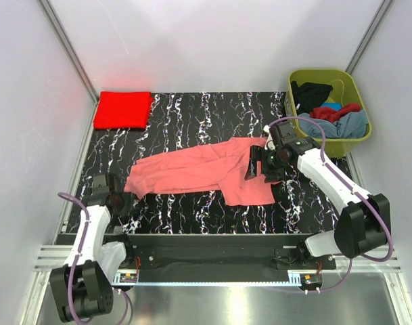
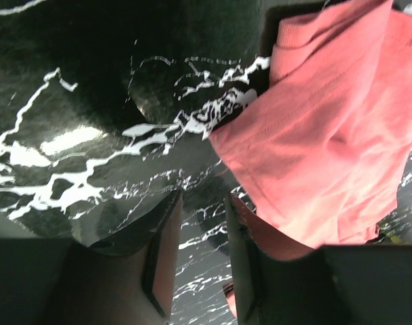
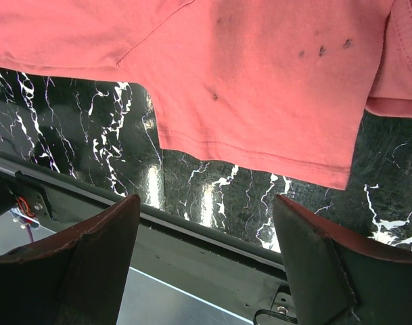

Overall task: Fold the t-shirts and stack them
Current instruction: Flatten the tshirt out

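Left fingers sit narrowly apart at the salmon t-shirt's eight o'clock corner, right fingers gape wide over its three o'clock end, both seemingly poised to stretch it flat on the table for folding.

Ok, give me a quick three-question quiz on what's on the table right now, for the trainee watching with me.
1. True or false: the bright red t-shirt lies folded at the far left corner of the table.
2. How does the salmon pink t-shirt lie? A: neatly folded. B: spread out between the two arms. C: stacked on the red one.
3. Fill the gap: the jaws of the right end effector stand ___, with nothing between them.
Key: 1 true; 2 B; 3 open.
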